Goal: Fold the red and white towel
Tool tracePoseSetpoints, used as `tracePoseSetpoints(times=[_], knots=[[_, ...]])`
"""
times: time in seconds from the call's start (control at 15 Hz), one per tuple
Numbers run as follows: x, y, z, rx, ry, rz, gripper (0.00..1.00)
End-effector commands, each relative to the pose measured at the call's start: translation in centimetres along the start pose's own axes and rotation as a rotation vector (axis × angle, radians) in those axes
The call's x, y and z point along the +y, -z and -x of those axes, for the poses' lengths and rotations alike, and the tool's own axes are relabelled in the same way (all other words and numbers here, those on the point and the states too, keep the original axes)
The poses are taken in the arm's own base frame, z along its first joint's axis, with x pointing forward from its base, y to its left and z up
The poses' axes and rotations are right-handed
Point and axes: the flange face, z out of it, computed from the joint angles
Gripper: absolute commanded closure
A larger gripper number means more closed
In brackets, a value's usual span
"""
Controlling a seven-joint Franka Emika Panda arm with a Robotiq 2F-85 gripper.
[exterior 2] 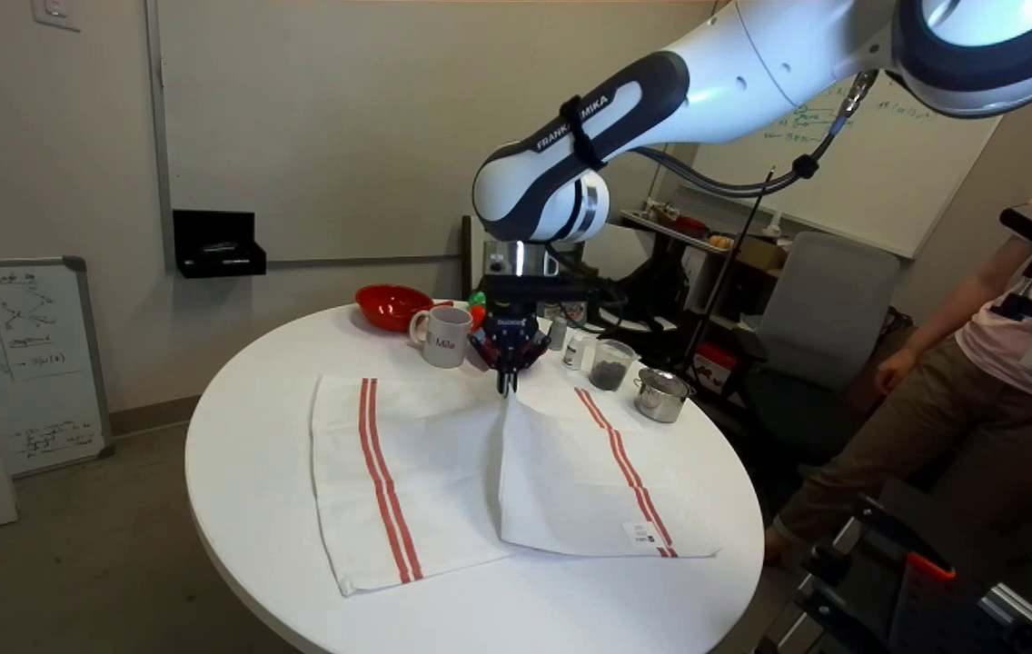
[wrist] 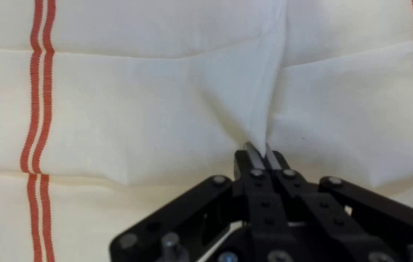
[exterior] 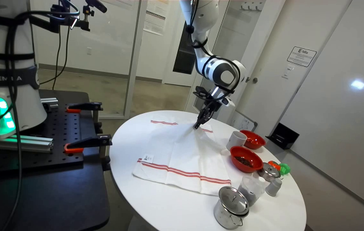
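The white towel with red stripes lies spread on the round white table. In an exterior view, the towel has a pair of red stripes near each end and a raised ridge across its middle. My gripper is shut on the towel at the end of this ridge, the cloth rising to a peak at the fingertips. The gripper also shows in an exterior view. In the wrist view, a pinched fold of the towel runs between the closed fingers.
Along one side of the table stand a mug, red bowls, a lidded metal pot, a clear container and a grey cup. The mug is close to the gripper. A person stands beyond the table.
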Motion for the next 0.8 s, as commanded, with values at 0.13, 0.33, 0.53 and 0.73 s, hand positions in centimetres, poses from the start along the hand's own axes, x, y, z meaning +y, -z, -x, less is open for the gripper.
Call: tracePoseSetpoints(times=[0.13,0.33,0.53,0.73], knots=[[1.5,7.2,1.3,-0.010,0.008,-0.035,1.00],[2.3,10.2,1.9,-0.008,0.007,-0.019,1.00],[2.8,13.0,2.3,-0.007,0.028,0.010,1.00],[3.4,16.5,2.9,0.017,0.056,0.048,1.00]])
